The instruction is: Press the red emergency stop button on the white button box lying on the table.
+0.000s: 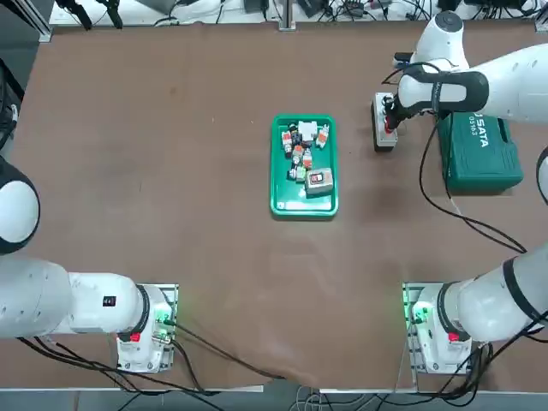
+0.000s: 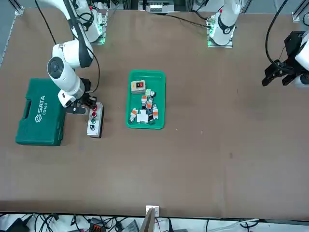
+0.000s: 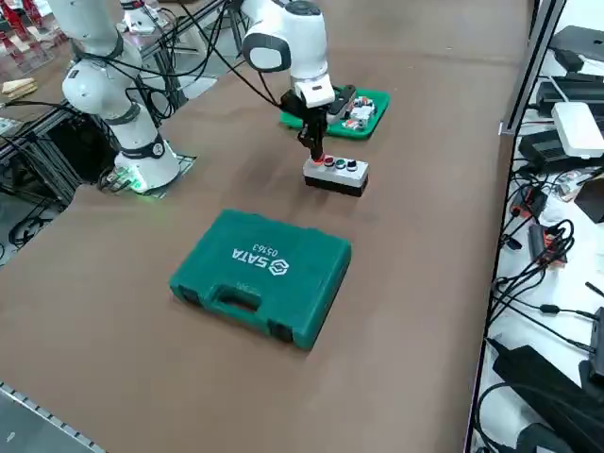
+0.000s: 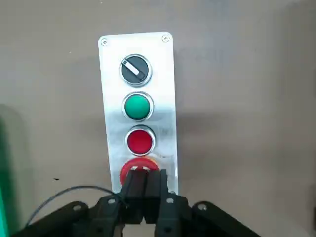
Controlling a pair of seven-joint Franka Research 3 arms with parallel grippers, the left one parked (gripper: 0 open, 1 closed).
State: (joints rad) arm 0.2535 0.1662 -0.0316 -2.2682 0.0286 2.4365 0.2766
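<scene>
Red emergency stop button (image 4: 127,169): at the fingertips, contact unclear. Right gripper (image 4: 145,174): fingers together, empty; best pushed straight down, centred.

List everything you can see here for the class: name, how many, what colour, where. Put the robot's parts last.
table: one, brown, under everything
button box: one, white-grey, beside the toolcase
selector switch: one, black, on the box
green button: one, on the box
small red button: one, next to the green
emergency stop button: one, red, at the box's end, at the fingertips
toolcase: one, green, on the table
tray: one, green, mid-table
small parts: several, mostly white and grey, in the tray
cables: many, black, along the arms
right gripper: one, black, shut, at the stop button
arms: two, white
</scene>
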